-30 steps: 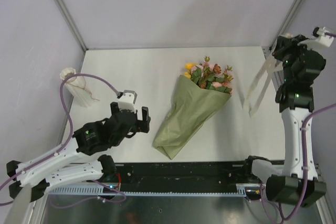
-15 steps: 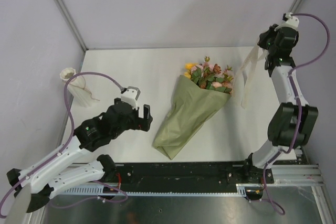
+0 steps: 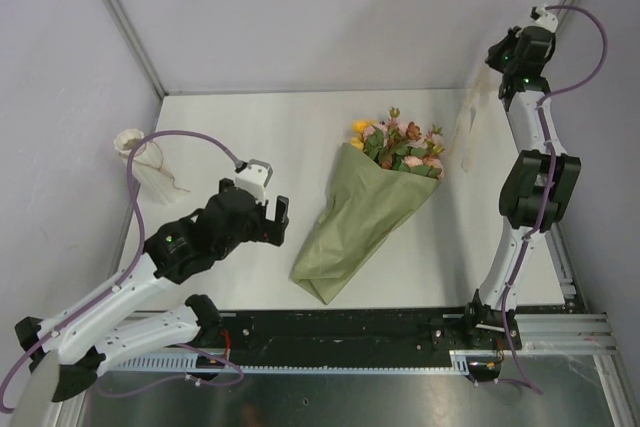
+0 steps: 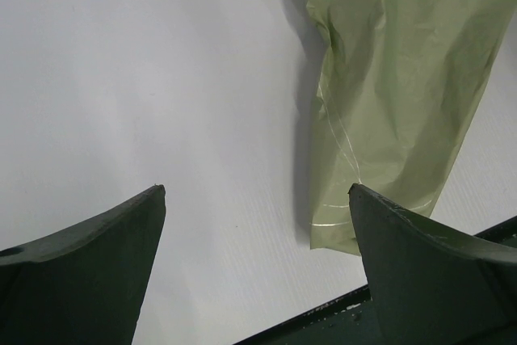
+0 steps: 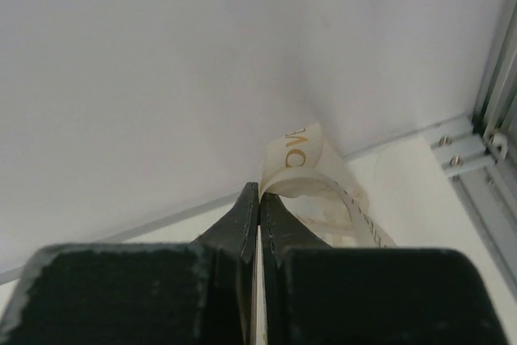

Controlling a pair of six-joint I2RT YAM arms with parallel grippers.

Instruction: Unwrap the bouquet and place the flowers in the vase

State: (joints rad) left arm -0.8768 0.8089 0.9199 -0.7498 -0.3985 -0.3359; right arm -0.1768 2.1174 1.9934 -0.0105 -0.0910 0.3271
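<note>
While the right gripper [image 5: 258, 191] holds the cream ribbon [image 3: 468, 137] clenched in its jaws at the far right, the bouquet [image 3: 365, 202] lies wrapped mid-surface; next, the left gripper [image 4: 257, 190], jaws released, should peel its paper.

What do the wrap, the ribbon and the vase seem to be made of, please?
Wrap: thin paper or film, olive-green with a slight sheen; it creases sharply and looks faintly translucent. Ribbon: cream fabric or paper tape, smooth, printed with gold lettering; it curls in a soft loop. Vase: probably ceramic, matte cream-white; too small to be sure.
</note>
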